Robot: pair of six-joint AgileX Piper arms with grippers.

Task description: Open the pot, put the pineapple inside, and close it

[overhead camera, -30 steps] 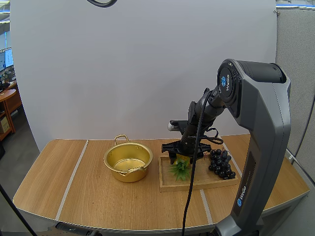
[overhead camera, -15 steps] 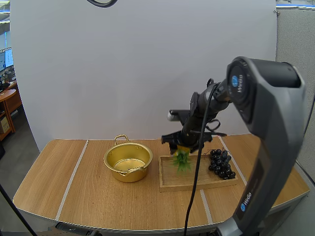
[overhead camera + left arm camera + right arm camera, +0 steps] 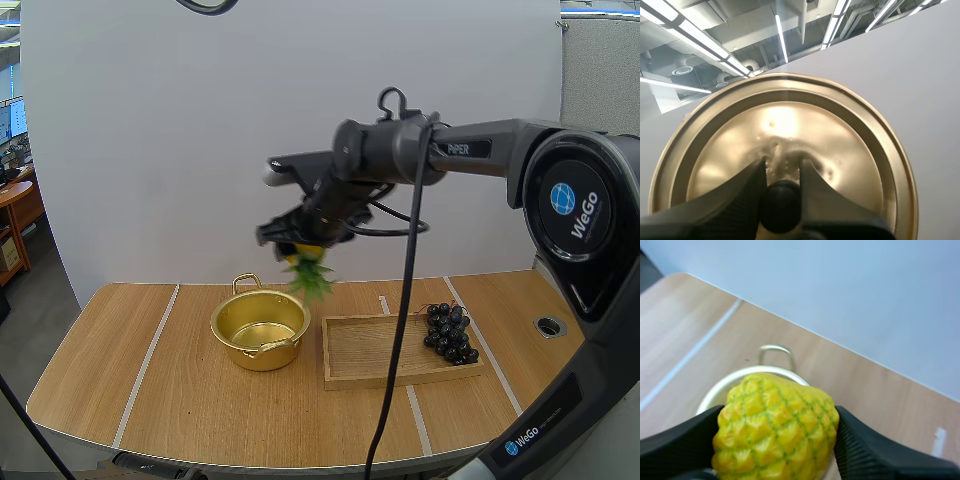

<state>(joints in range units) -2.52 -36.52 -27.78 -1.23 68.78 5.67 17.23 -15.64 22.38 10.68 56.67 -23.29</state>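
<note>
The wooden table [image 3: 180, 400] has a pale grain crossed by light strips. On it sits a shallow wooden tray [image 3: 375, 345], its middle bare, with a bunch of dark, beaded grapes [image 3: 450, 333] at its right end. Just left of the tray stands the pot [image 3: 262, 355], round, brassy and shiny, with a loop handle at the back, uncovered and with nothing in it, so the opening step looks done. Above its right rim the right gripper [image 3: 296, 238] pinches the pineapple [image 3: 776, 425], a plump yellow thing with a scaly diamond pattern, its green crown hanging down. It is in the air, not yet in the pot, so lowering it in and letting go are left, then closing. Away from the table, the left gripper [image 3: 781, 180] is clamped on the black knob [image 3: 781, 207] of the lid [image 3: 790, 125], a gold disc with ringed ridges, held up for the last step.
</note>
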